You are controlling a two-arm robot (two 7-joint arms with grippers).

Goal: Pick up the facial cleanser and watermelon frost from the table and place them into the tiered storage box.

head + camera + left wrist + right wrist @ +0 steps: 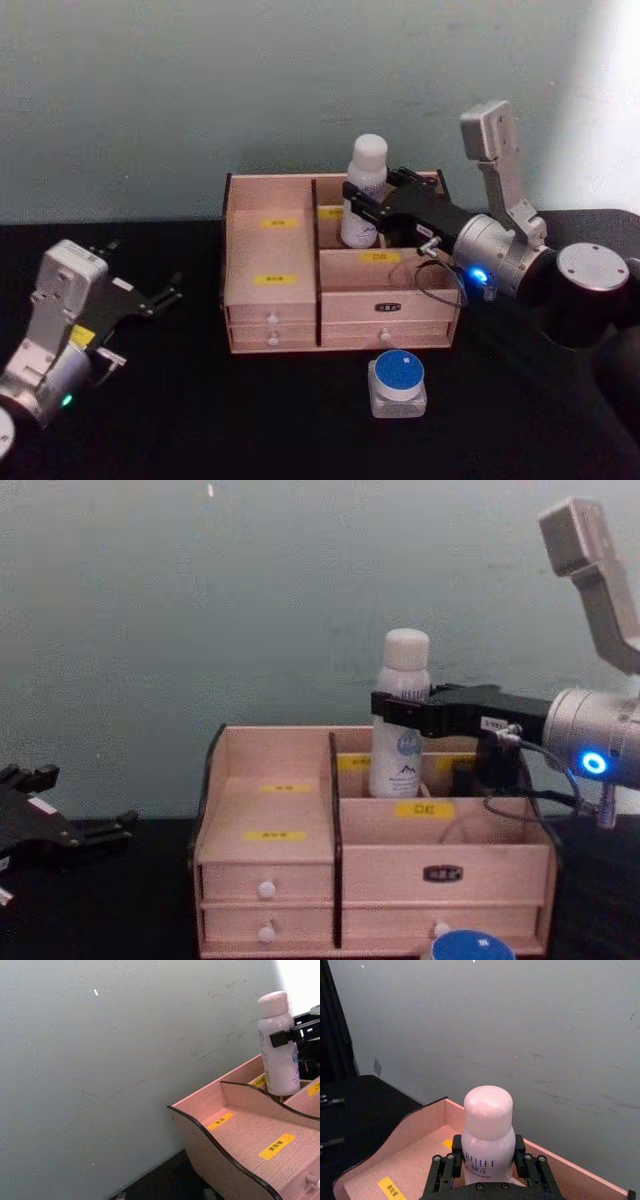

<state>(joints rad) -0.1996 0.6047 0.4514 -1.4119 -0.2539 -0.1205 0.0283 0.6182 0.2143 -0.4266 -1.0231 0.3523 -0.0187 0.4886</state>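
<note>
right gripper holding facial cleanser in the rear compartment

nearest the robot, the watermelon frost (397, 383), a small squat jar with a round blue lid, stood on the black table (200, 420) just in front of the drawers of the tiered storage box (390, 305). it was untouched and judged to be the second item to move. the left gripper (148, 275) sat low at the table's left, fingers apart and empty, well clear of the box.

farther back, the right gripper (488, 1162) reached in from the right, its fingers clamped on both sides of the facial cleanser (368, 160). this side grip below the cap held the bottle upright in the rear right compartment. the base was hidden, so seating could not be confirmed. the bottle was white and cylindrical, with a rounded cap and blue print.
</note>
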